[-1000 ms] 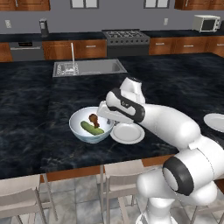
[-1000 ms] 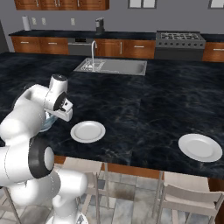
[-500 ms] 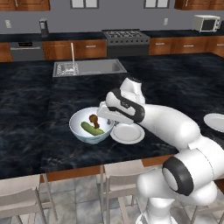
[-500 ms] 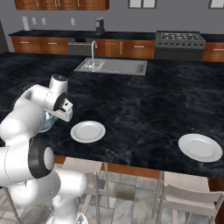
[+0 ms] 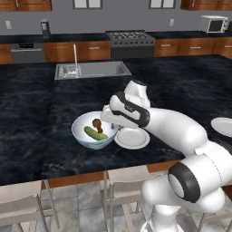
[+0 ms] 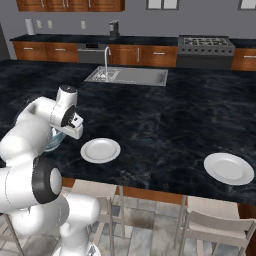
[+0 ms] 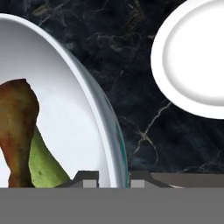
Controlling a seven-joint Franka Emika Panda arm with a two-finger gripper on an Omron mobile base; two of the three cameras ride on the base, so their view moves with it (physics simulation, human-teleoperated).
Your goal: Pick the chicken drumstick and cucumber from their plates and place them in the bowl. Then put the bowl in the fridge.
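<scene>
Gripper clamped on the rim of the loaded bowl, near the front edge of the worktop.

On the dark marble worktop [image 5: 54, 149] the bowl [image 5: 80, 128] sits just beside a white plate [image 5: 132, 138]; a second plate [image 6: 229, 168] lies well apart toward the right end. The gripper [image 7: 113, 177] pinches the bowl's rim on the side toward the near plate, one finger inside, one outside. Cucumber [image 5: 95, 133] and chicken drumstick [image 5: 97, 123] lie touching inside the bowl.
</scene>
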